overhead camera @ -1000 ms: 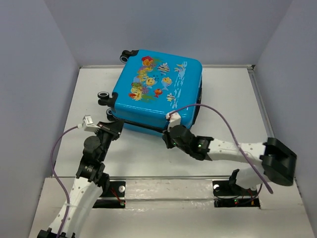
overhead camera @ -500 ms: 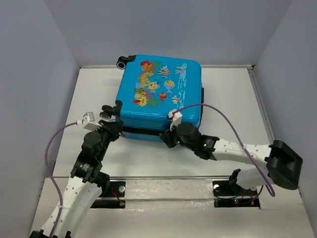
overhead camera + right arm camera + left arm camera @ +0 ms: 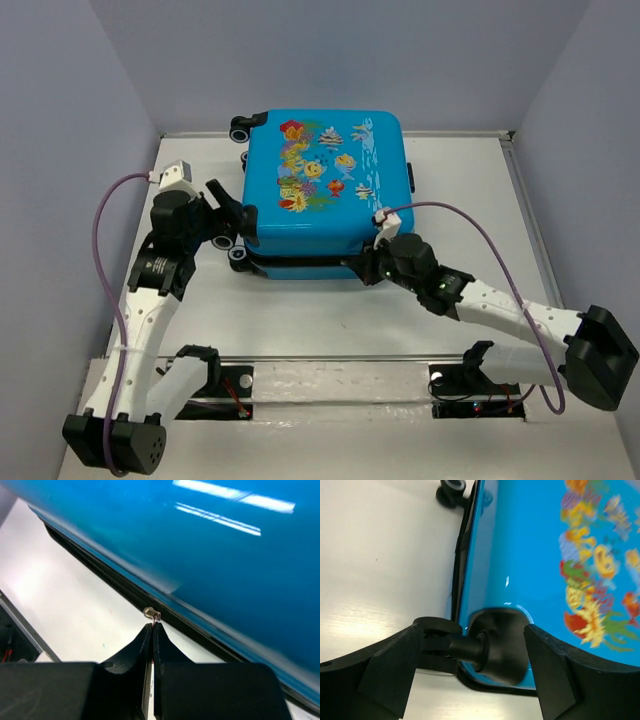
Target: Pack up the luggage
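The luggage [image 3: 325, 190] lies flat on the desk [image 3: 455, 200], toward the far side, fish-print face up and wheels to the left. Its two shells are closed on each other, so whatever is inside is hidden.

The left tool [image 3: 472, 645] is spread wide at the case's near-left corner. A black wheel [image 3: 497, 647] on its short axle sits between the fingers [image 3: 390, 675] without touching either that I can see.

The right tool [image 3: 152, 627] is at the near edge of the case, low over the desk. Its fingers are pressed together on the small metal zip pull [image 3: 151, 613] – the pull's head shows just past the tips, on the dark zip line [image 3: 107, 580] that runs along the seam between the shells.
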Motion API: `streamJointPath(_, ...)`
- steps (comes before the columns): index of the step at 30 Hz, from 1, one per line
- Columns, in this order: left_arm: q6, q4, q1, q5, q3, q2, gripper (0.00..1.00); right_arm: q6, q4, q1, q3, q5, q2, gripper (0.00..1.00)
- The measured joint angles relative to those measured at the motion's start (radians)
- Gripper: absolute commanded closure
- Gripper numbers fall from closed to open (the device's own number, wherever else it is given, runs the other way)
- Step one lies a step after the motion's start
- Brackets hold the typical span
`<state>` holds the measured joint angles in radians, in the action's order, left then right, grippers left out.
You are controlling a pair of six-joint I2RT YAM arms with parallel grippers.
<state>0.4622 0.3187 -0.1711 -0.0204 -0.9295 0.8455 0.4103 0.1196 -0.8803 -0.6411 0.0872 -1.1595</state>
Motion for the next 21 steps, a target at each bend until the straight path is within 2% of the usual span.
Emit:
streamJointPath(6, -0.129, 0.042, 0.029, 0.152, 0.022, 0.068, 0.04, -0.029, -0.042, 0.149, -0.001, -0.145, 0.055, 0.93)
streamJointPath(8, -0.156, 0.023, 0.029, 0.213, 0.022, 0.09, 0.06, -0.038, -0.056, 0.178, -0.006, -0.18, 0.056, 0.93)
streamJointPath(15, -0.195, -0.109, 0.019, 0.401, 0.014, 0.199, 0.3, -0.04, -0.068, 0.194, -0.012, -0.252, 0.055, 0.93)
streamJointPath(19, -0.185, -0.183, -0.043, 0.375, 0.05, 0.211, 0.41, -0.015, -0.035, 0.198, 0.013, -0.288, 0.056, 0.93)
streamJointPath(21, -0.172, -0.256, -0.115, 0.366, 0.087, 0.208, 0.45, 0.001, -0.006, 0.187, 0.039, -0.284, 0.053, 0.93)
